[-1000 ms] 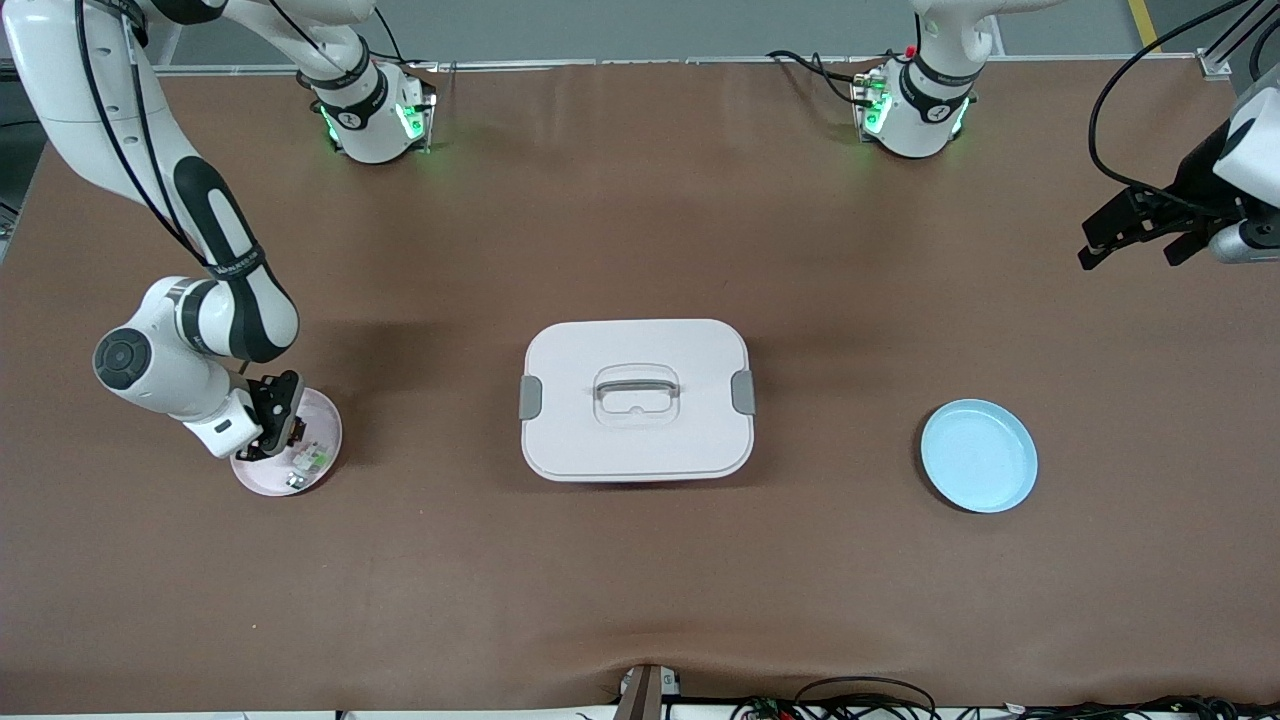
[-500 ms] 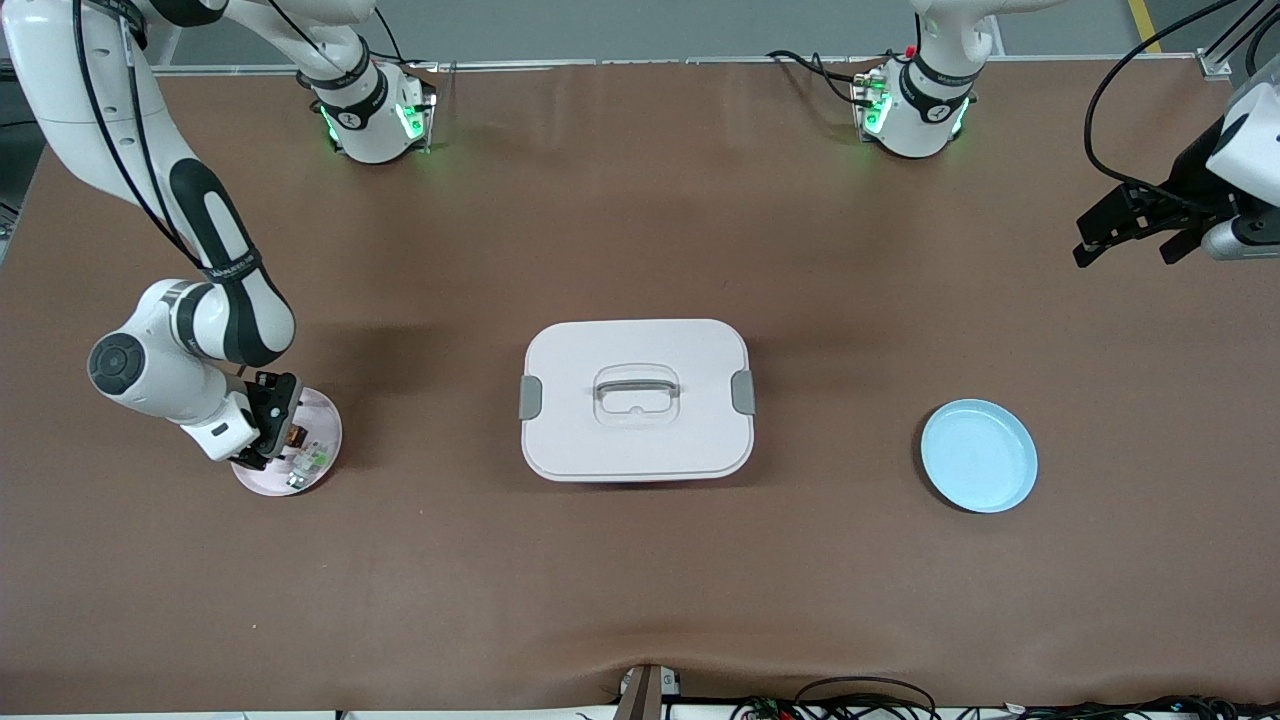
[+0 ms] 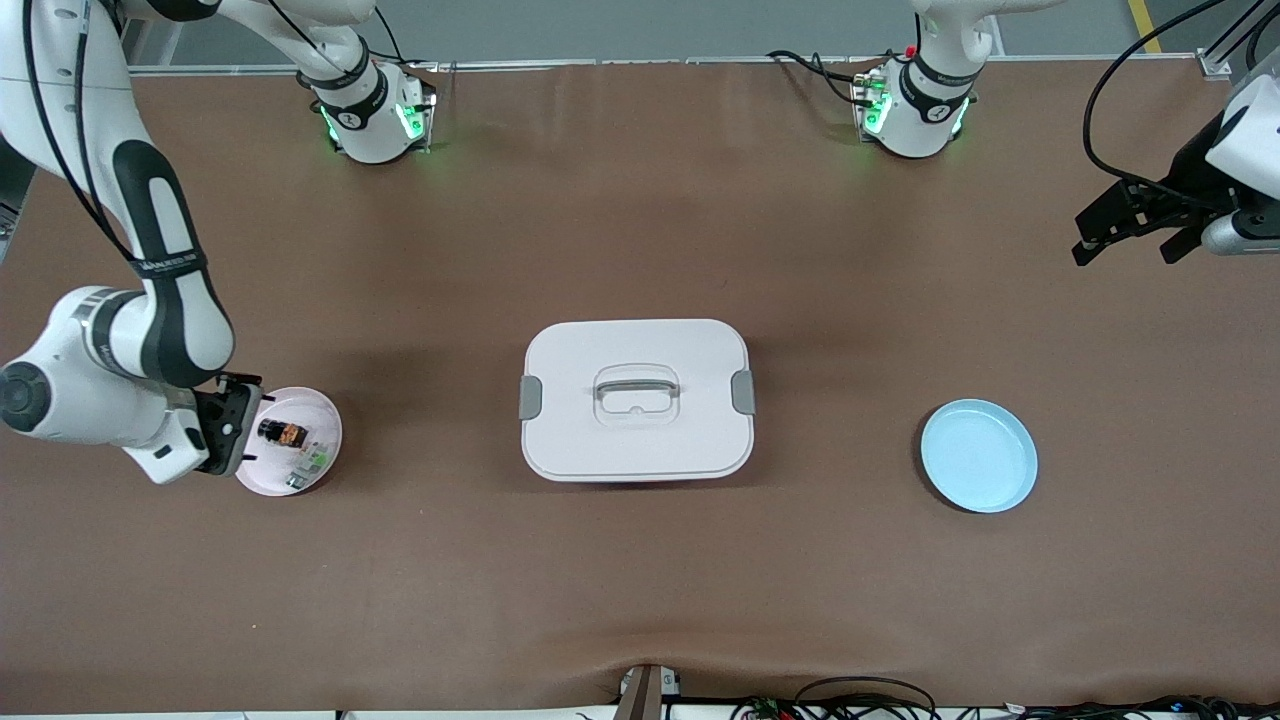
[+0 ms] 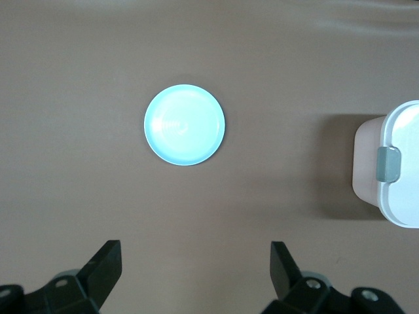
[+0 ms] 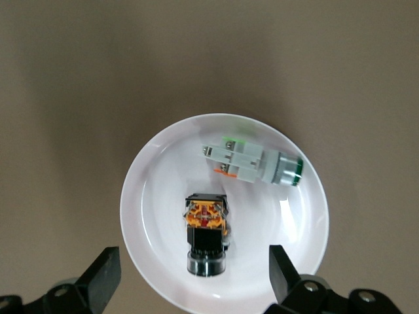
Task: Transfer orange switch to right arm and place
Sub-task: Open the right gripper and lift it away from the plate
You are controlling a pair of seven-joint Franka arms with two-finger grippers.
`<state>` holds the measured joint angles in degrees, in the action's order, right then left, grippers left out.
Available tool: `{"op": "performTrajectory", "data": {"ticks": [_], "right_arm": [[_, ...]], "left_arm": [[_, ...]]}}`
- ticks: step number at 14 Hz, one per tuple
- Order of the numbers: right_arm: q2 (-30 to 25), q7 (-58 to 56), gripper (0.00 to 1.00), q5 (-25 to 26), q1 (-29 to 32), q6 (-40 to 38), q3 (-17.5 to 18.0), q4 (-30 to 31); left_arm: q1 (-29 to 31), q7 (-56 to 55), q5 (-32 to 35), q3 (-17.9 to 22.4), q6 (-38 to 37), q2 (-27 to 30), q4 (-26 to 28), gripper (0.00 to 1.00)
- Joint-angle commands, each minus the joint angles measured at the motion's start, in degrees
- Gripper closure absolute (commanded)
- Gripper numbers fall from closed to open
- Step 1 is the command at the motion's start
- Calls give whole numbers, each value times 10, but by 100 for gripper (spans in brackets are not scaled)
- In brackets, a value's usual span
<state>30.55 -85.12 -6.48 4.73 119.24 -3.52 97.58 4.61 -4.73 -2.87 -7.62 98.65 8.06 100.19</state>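
We see the orange switch as a small black oblong part with a bright orange section at one end and a round dark cap at the other. It lies on its side in the pink plate, touching nothing but the plate, and sits below the 2 open fingers of the right gripper, free of both. Just beside it in the same plate lies a whitish-and-green part, apart from the switch.

The right gripper hangs over the plate's rim at the right arm's end of the table, jaws spread wide and holding nothing. The left gripper hangs over bare table at the left arm's end, jaws also wide apart and empty; that arm waits.

The front view gives us the whole layout: the white lidded box with grey latches in the middle of the table, the blue plate toward the left arm's end, and both bases with green lights. It shows the switch only as a tiny dark speck with orange. The right wrist view shows us its orange face and black body in detail. The left wrist view shows the blue plate out ahead of its open fingers, and 1 edge of the box.

The table is covered in plain brown sheet, slightly rumpled at the edge nearest the front camera, with cables lying along that edge.
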Motion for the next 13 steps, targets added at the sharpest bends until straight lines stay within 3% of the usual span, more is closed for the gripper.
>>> {"op": "performTrajectory", "data": {"ticks": [1, 7, 13], "right_arm": [[-38, 56, 0, 2, 10, -34, -2, -3], [-82, 178, 0, 14, 10, -172, -39, -88], [-149, 384, 0, 37, 6, -220, -43, -91]], "left_arm": [[2, -5, 11, -6, -13, -7, -20, 0], [2, -5, 11, -13, -14, -7, -23, 0], [-6, -5, 10, -7, -15, -6, -25, 0]]}}
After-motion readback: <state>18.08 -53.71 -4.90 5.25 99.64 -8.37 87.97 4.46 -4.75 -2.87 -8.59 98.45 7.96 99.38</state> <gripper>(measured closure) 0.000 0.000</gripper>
